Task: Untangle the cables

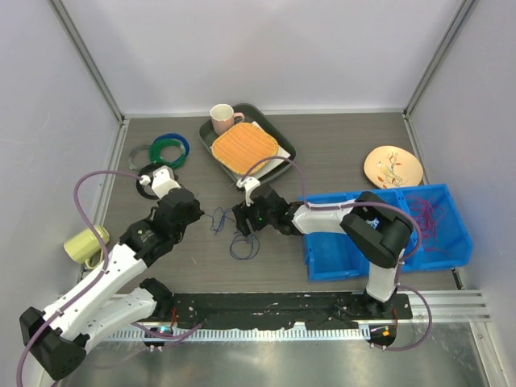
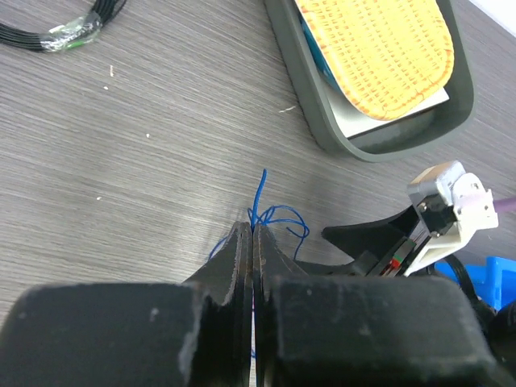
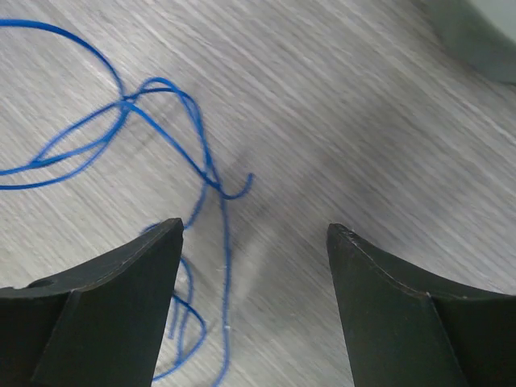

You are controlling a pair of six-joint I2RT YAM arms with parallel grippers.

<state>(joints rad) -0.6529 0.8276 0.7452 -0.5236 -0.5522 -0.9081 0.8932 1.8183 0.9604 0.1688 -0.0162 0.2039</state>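
A thin blue cable (image 1: 244, 248) lies in loose loops on the table between the two grippers. My left gripper (image 1: 206, 218) is shut on one strand of it. In the left wrist view the strand (image 2: 261, 193) sticks out past the closed left gripper (image 2: 252, 229). My right gripper (image 1: 244, 220) is open just above the table. In the right wrist view the blue cable (image 3: 206, 155) crosses ahead of the open right gripper (image 3: 254, 229) and runs close by its left finger (image 3: 129, 274). Red cables (image 1: 427, 216) lie tangled in the blue bin (image 1: 339, 260). A whitish-grey cable coil shows at back left.
A dark tray (image 1: 284, 147) with an orange mat (image 1: 244, 148) and a pink mug (image 1: 223, 118) stands just behind the grippers. Green, blue, black and whitish-grey ring coils (image 1: 165, 151) lie at back left. A yellow mug (image 1: 85, 245) is at left and a plate (image 1: 393, 166) at back right.
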